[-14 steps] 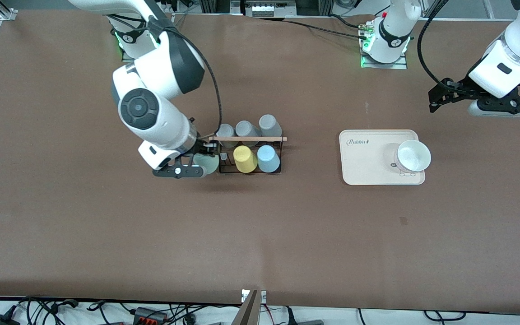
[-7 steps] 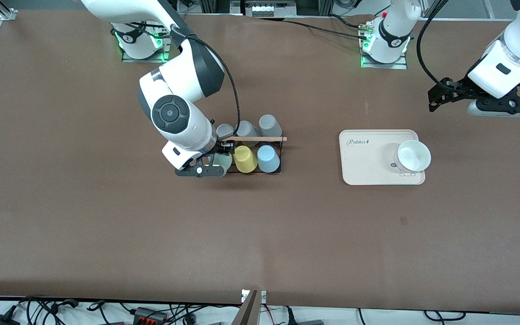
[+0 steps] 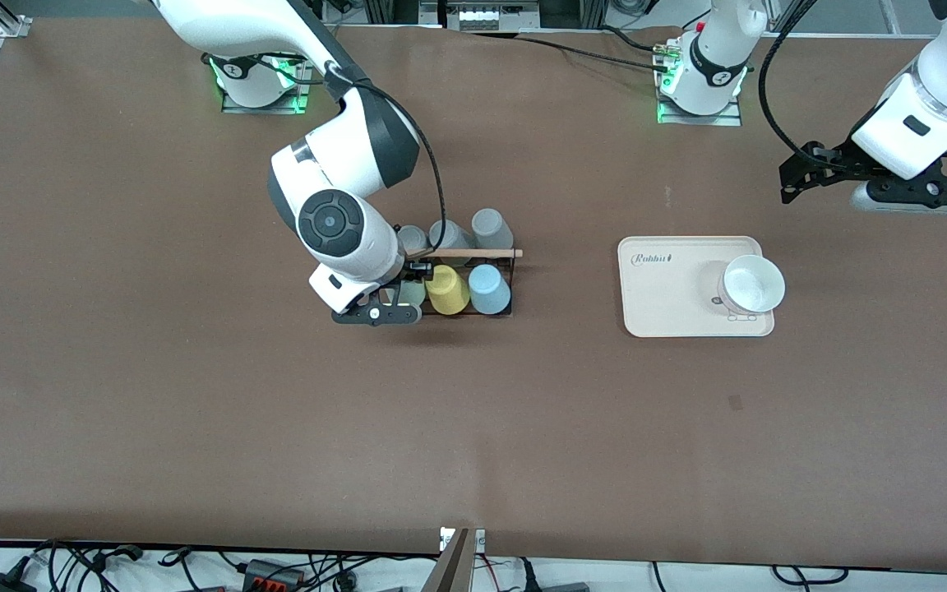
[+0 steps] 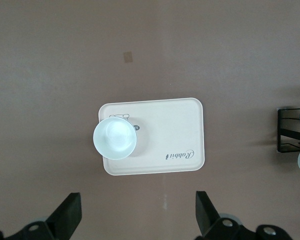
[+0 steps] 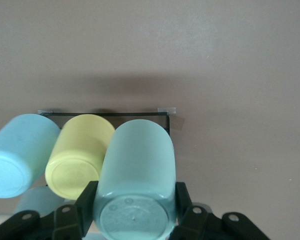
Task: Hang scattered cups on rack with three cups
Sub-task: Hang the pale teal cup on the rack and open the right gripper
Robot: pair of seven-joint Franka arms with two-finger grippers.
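Observation:
The black wire rack with a wooden rod across its top holds a light blue cup and a yellow cup in its row nearer the front camera. My right gripper is shut on the pale mint green cup, upside down, at the rack's end beside the yellow cup. In the right wrist view the mint cup sits between my fingers, next to the yellow cup and the blue cup. My left gripper is open and empty, waiting high over the table beside the tray.
Three grey cups hang in the rack's row farther from the front camera. A cream tray with a white bowl on it lies toward the left arm's end; both show in the left wrist view, tray and bowl.
My right gripper has carried the mint green cup sideways toward the rack, from beside its end to over its end spot next to the yellow cup. The left arm has not moved.

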